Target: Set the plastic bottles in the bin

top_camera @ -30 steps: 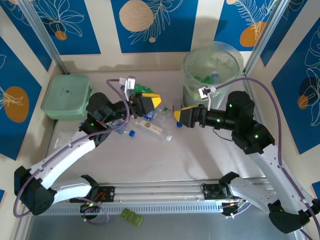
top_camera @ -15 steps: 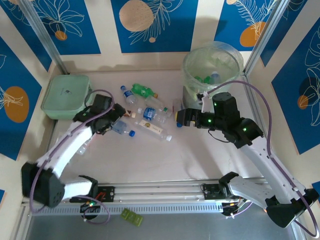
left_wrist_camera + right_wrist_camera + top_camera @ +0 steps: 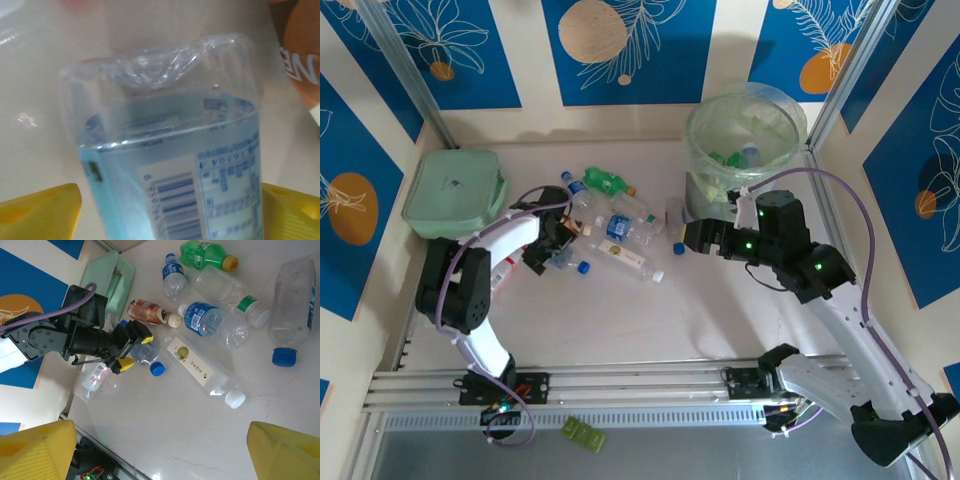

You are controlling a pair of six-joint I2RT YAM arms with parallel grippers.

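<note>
The step in hand looks like the left arm's pick of one bottle. The left gripper (image 3: 136,351) lies low over the pale tabletop (image 3: 650,320), left of the middle, at the near-left edge of the scattered plastic bottles. Its yellow fingertips (image 3: 42,212) flank a crushed clear plastic bottle with a pale blue label and a blue cap (image 3: 170,150). In the left wrist view each fingertip sits just beside a flank of the bottle; whether they press on it I cannot tell. The tall round translucent bin with its clear greenish bag (image 3: 690,130) stands at the far right corner, well apart from this bottle. To do the pick well, I judge that the jaws should close across the labelled middle, where the wall looks flatter, and not on the crumpled base, which would likely buckle and slip. Closing gently and lifting straight up would avoid dragging the brown-labelled bottle (image 3: 147,311) just beyond it. The square clear bottle with a white cap (image 3: 200,371) lies close on the right and is at the same risk. The right gripper (image 3: 162,445) hovers near the bin with its jaws spread wide and nothing between them, so the carry should pass clear of it.
</note>
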